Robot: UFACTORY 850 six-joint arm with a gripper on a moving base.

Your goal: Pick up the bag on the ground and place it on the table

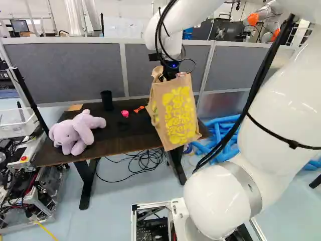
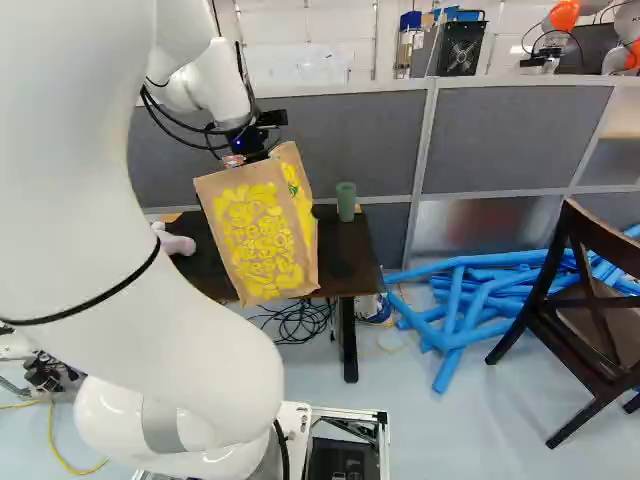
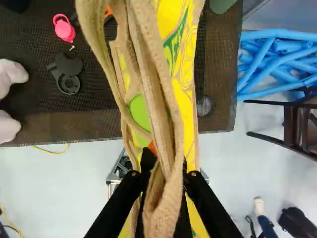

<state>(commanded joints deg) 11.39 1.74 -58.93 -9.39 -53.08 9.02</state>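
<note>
My gripper (image 1: 169, 74) is over the right part of the dark table (image 1: 113, 143), and the tan bag with yellow print (image 1: 176, 118) hangs upright beneath it. In the right base view the same bag (image 2: 258, 235) covers part of the tabletop and its near edge. Seen from the wrist, the gripper (image 3: 166, 171) is shut on the bag's cloth handles (image 3: 158, 104), which bunch up between the fingers and hide their pads. The bag's body reaches across the table's near edge. Whether its bottom touches the tabletop is hidden.
On the table are a purple plush elephant (image 1: 75, 131), a dark cup (image 1: 107, 100), a pink item (image 1: 125, 113), an orange item (image 1: 139, 109) and a green cup (image 2: 346, 201). Grey partitions stand behind; blue tubes (image 2: 465, 310) and a wooden chair (image 2: 590, 320) are to the right. Another robot (image 1: 266, 20) stands far back.
</note>
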